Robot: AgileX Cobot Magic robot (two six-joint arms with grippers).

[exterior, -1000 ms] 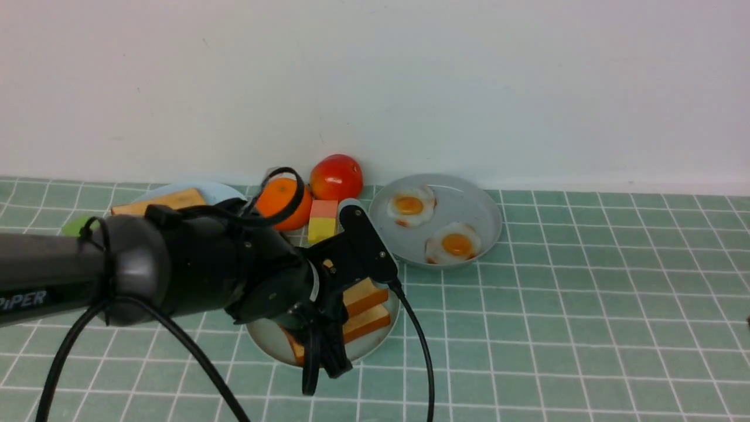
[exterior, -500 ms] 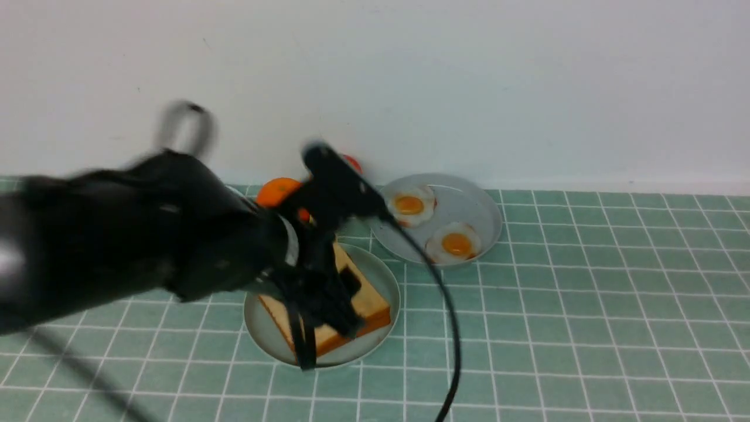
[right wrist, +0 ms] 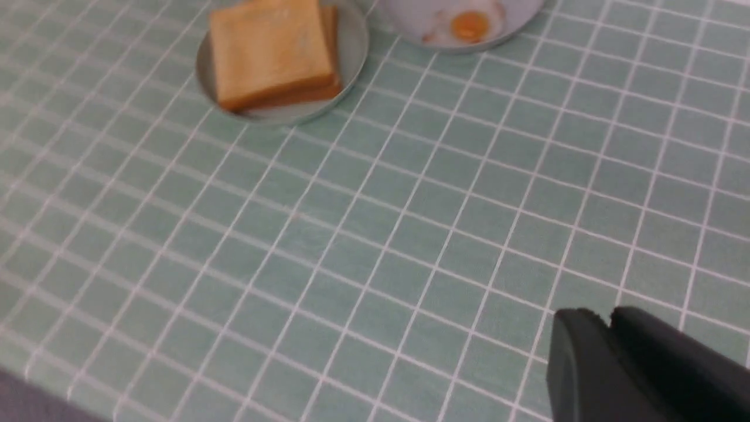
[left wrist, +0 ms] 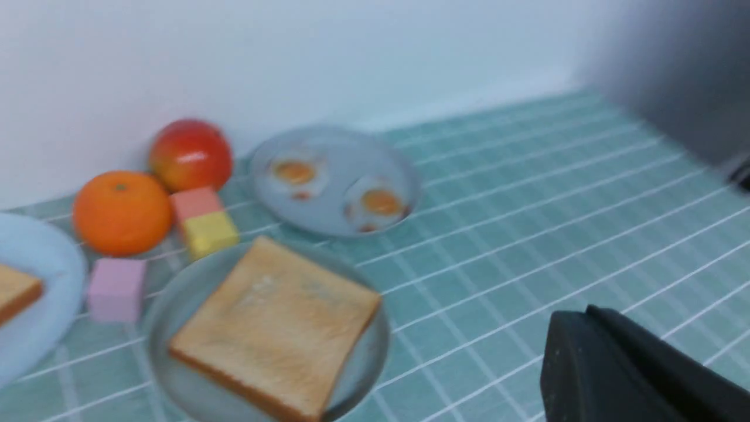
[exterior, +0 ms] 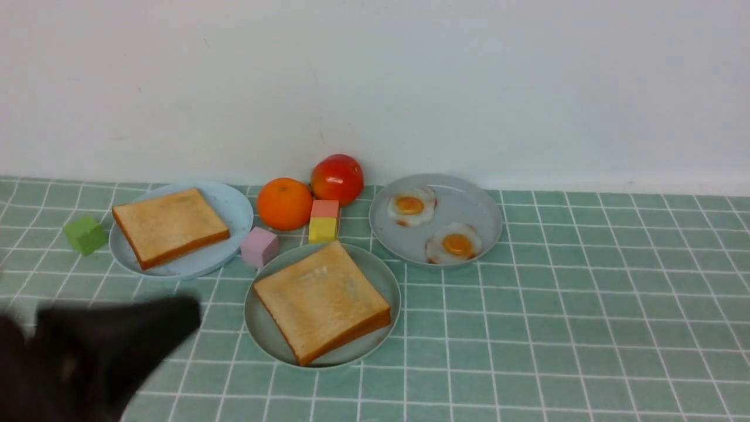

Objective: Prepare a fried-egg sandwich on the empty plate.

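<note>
The fried-egg sandwich (exterior: 321, 300) lies on the mint-green plate (exterior: 263, 337) at the table's centre. The right wrist view shows the sandwich (right wrist: 269, 50) as two stacked toast slices on that plate (right wrist: 354, 41); no egg shows between them. My left gripper (exterior: 190, 313) is a dark blur at the lower left, well off the plate. In its wrist view the left gripper (left wrist: 577, 316) is shut and holds nothing, with the sandwich (left wrist: 275, 325) far ahead. My right gripper (right wrist: 603, 316) hangs over bare tiles, fingers slightly apart and holding nothing.
A grey plate (exterior: 486, 205) at the back right holds two loose fried eggs (exterior: 411, 205). A pale blue plate (exterior: 237, 211) at the left carries a single toast (exterior: 170, 225). An orange (exterior: 284, 203), a tomato (exterior: 336, 177), a pink-and-yellow block (exterior: 323, 221), a lilac cube (exterior: 259, 246) and a green cube (exterior: 85, 234) stand near the wall.
My left arm was over the mint-green plate, its fingers at the top toast. It has pulled back to the lower left, leaving the toast on the stack, and its jaws have shut.
</note>
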